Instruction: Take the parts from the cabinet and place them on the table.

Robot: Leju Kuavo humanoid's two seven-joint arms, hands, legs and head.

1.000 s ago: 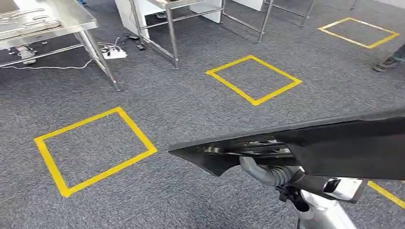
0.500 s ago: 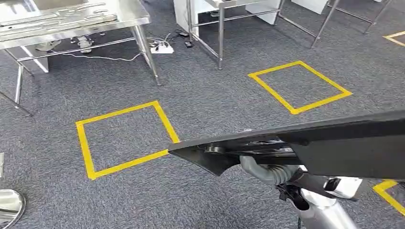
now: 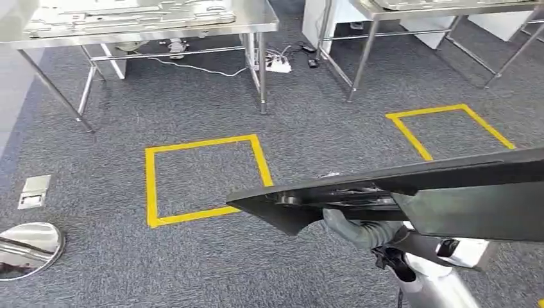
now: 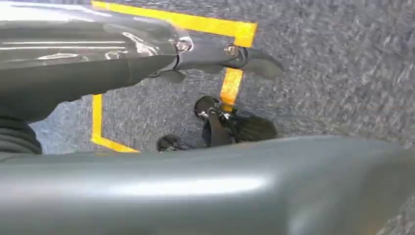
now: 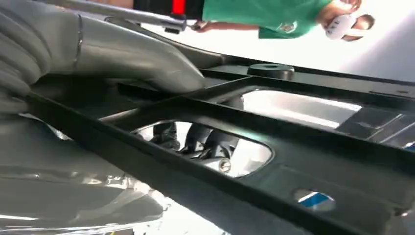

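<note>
The right hand [image 3: 359,230] holds a large black part [image 3: 410,196], a flat, long panel with a pointed end, above the grey carpet floor [image 3: 212,269]. In the head view the grey fingers [image 3: 343,226] curl up from below around the lower edge of the part, near its pointed end. In the right wrist view the thick grey thumb [image 5: 132,61] presses on top of the part's black ribs [image 5: 274,147], and darker fingers show through an opening in the frame (so the part is clamped between thumb and fingers).

The left hand [image 4: 230,125] shows in the left wrist view as dark parts above the carpet and a yellow tape line [image 4: 230,85]; whether its fingers are wide or narrow I cannot tell.

On the floor are two yellow tape squares: one [image 3: 205,179] just beyond the tip of the part, another [image 3: 449,131] farther to the right. Behind them stands a steel surface [image 3: 147,22] that carries flat metal parts [image 3: 128,13], with a white power strip [image 3: 277,65] and cables under it. A second steel surface [image 3: 442,6] stands to the right. A person in a green shirt [image 5: 274,14] appears in the right wrist view. No writing can be read anywhere.
</note>
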